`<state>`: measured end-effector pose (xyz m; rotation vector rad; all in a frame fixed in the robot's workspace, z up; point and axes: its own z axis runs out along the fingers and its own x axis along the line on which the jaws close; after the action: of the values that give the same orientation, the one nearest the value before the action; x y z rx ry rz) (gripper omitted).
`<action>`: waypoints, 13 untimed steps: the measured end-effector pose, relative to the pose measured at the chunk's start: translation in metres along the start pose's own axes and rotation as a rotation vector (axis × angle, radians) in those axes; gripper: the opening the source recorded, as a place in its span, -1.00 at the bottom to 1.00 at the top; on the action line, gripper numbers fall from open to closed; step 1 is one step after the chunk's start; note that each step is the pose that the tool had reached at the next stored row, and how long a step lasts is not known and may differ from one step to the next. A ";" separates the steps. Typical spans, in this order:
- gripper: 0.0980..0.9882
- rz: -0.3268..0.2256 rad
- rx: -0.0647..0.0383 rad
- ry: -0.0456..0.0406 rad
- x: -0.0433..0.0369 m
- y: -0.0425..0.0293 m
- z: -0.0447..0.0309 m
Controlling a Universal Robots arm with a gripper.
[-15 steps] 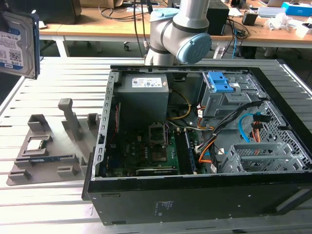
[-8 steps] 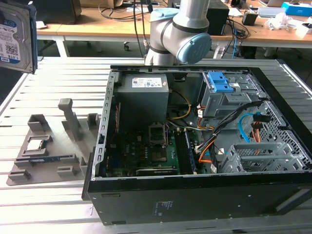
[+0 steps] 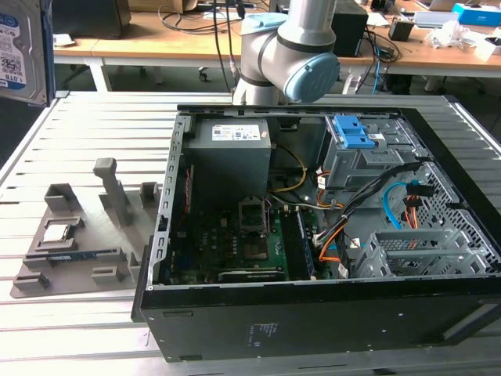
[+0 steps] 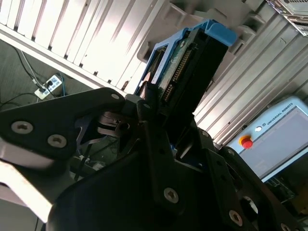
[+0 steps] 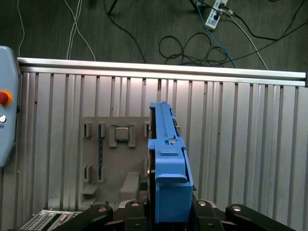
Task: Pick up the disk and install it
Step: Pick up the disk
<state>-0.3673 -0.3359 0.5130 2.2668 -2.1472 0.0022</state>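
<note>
**Disk in the claw, held clear of the table**

The disk point(image 5: 168, 163), a silver drive in a blue frame, stands on edge. The gripper point(image 5: 169, 214) is clamped onto it, jaws tight on either side; both wrist views show the hold.

- In the exterior view the disk point(image 3: 17, 48) sits at the far left, raised above the slatted aluminium table point(image 3: 94, 125).
- It is well apart from the open computer case point(image 3: 313, 235).
- Under it, in the first wrist view, lies the grey parts tray point(image 5: 113, 159) carrying a small square chip point(image 5: 123, 133).
- The arm point(image 3: 286, 51) stands at the case's far side.
- The grey drive bay point(image 3: 356, 153) is inside the case, far right.
</note>
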 end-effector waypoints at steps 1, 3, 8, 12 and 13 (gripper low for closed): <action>-0.40 0.000 0.000 0.0000 0.0000 0.0000 -0.0018; -0.40 0.000 0.000 -0.0001 0.0001 0.0001 -0.0060; -0.40 0.000 0.000 -0.0001 0.0004 0.0003 -0.0256; -0.40 0.000 0.000 0.0000 0.0006 0.0005 -0.0418; -0.40 0.000 0.000 -0.0003 0.0006 0.0005 -0.0450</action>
<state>-0.3673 -0.3359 0.5580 2.2669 -2.1473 0.0018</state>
